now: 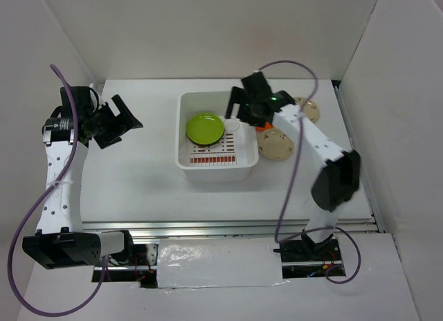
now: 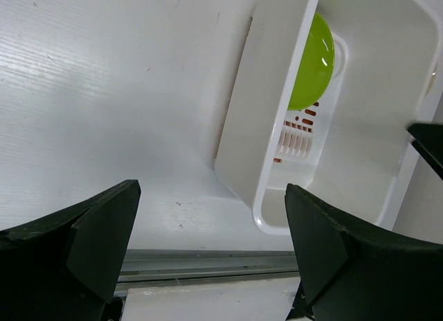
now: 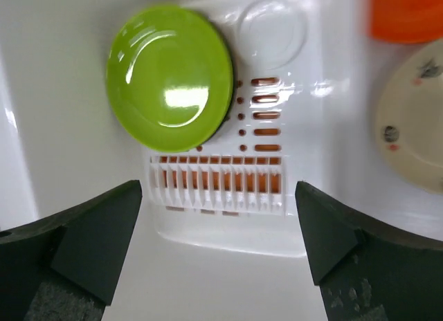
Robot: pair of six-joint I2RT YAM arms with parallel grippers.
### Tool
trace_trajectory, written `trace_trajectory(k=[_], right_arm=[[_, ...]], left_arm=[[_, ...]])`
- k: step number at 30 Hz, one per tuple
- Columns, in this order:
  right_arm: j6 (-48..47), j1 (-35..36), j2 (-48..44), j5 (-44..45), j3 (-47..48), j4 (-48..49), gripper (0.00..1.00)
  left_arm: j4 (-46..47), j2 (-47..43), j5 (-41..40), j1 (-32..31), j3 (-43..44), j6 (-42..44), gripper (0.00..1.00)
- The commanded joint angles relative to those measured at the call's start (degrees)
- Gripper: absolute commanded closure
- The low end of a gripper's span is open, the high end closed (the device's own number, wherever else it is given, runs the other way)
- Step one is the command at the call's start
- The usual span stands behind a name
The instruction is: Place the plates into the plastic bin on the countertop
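Plates: one green plate lies flat in the bin, in its far left part, covering the far end of the red slots in the base. In the right wrist view a dark edge shows under the near right side of this plate; whether that is a second plate cannot be told. A pale round shape lies beside it near the far right corner of the bin; plate or moulding, not determinable.

Three plates lie outside the bin, on the countertop to its right. The orange plate is just beside the bin's right wall and partly hidden by the right arm. The cream plate lies just beside the orange one, on its near side. The far plate, pale tan, sits farther back and is partly hidden by the arm.

The bin stands upright at mid-table, well back from the rail.

The right gripper hangs above the bin's far right corner, jaws spread wide, nothing between them. The left gripper is well to the left of the bin, above bare countertop, jaws also wide apart and empty.
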Motion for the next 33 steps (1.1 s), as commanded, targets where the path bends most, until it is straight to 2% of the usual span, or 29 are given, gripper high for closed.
trace_trajectory(k=[1,3,4,6,9,10,12,16,24,27,31,32,33], right_arm=[[4.03,-6.38,-24.83,7.62,-18.56,11.32,0.0],[5.96,-12.79,-31.56,6.4,-26.8,16.63,0.0],[6.41,-15.25,-36.47,5.17,-33.89,21.09,0.0],[6.24,-23.07,-38.27,0.01,-40.6,23.76,0.0],[4.76,-32.3,-34.6,-5.37,-43.7,23.51,0.0],[3.61,-33.54,-31.97,-11.65,-45.8,25.51,0.0],[2.29,-36.79,-30.28,-15.57,-48.79,28.77,0.0],[2.9,-40.32,-26.25,-23.47,-55.13,38.25,0.0],[3.34,-41.9,-13.24,-25.78,-51.36,36.7,0.05],[3.51,-41.38,-9.2,-25.07,-49.17,33.63,0.09],[3.69,-40.85,-8.22,-23.14,-48.37,31.6,0.17],[3.6,-40.68,-7.52,-22.97,-47.5,31.08,0.2],[3.34,-40.67,-7.34,-22.96,-46.97,29.94,0.3]], left_arm=[[0.18,-0.93,-0.97,0.29,2.68,2.05,0.01],[0.35,-1.45,-1.15,0.38,2.07,2.49,0.01],[0.27,-1.46,-0.89,0.29,1.89,2.58,0.01],[0.79,-1.63,-0.36,0.29,0.67,2.85,0.01],[1.23,-1.46,1.22,0.29,-0.3,2.76,0.01],[1.23,-1.46,1.92,0.2,-0.22,2.85,0.01],[1.15,-1.28,2.54,0.2,0.13,3.2,0.01],[0.18,-0.93,3.33,0.2,1.36,4.43,0.01],[-0.17,-1.46,4.56,0.29,-0.39,5.57,0.01],[0.35,-1.28,5.52,0.29,-1.09,5.22,0.01],[0.97,-0.93,6.94,0.2,-1.8,4.52,0.01],[1.23,-0.93,7.11,0.2,-1.97,4.34,0.01],[1.41,-0.84,7.2,0.29,-1.97,4.25,0.01]])
